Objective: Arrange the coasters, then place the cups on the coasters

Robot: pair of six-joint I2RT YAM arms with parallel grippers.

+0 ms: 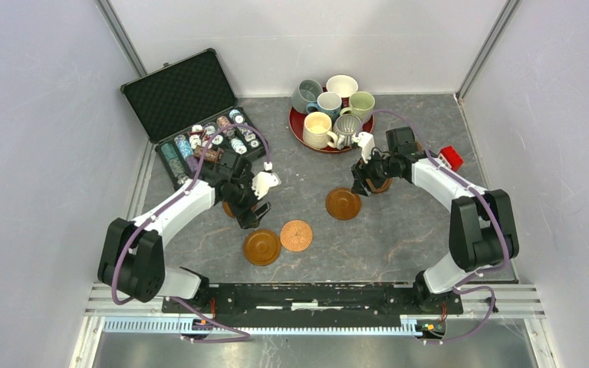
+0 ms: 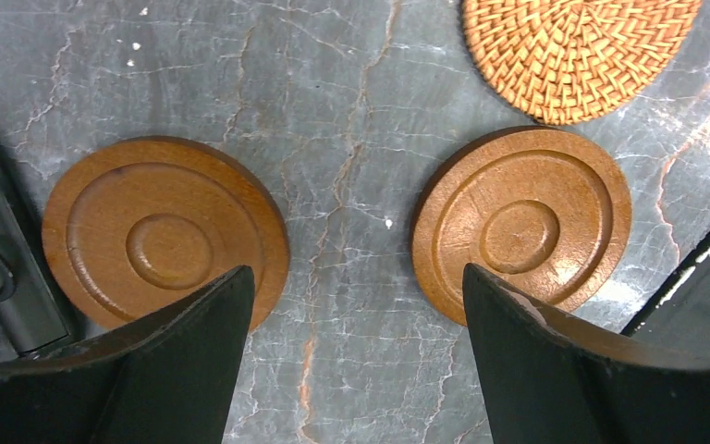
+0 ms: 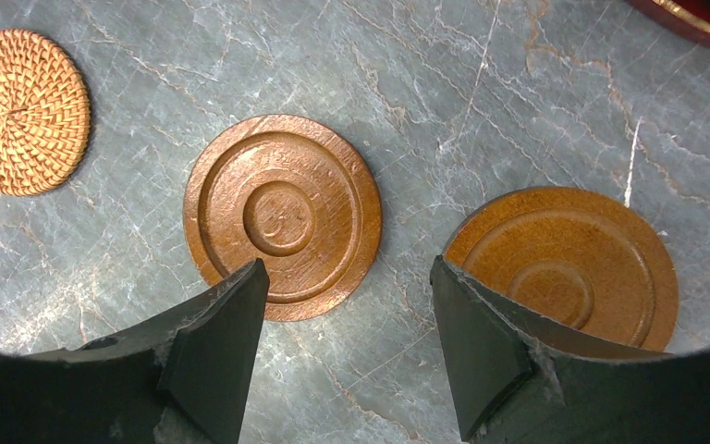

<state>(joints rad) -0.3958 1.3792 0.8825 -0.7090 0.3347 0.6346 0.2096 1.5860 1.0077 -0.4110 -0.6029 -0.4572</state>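
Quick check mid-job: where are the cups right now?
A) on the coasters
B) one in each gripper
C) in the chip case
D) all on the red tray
D: all six cups stand bunched on the red tray, while the coasters lie bare.

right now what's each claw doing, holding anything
left claw: open, holding nothing
right claw: open, holding nothing
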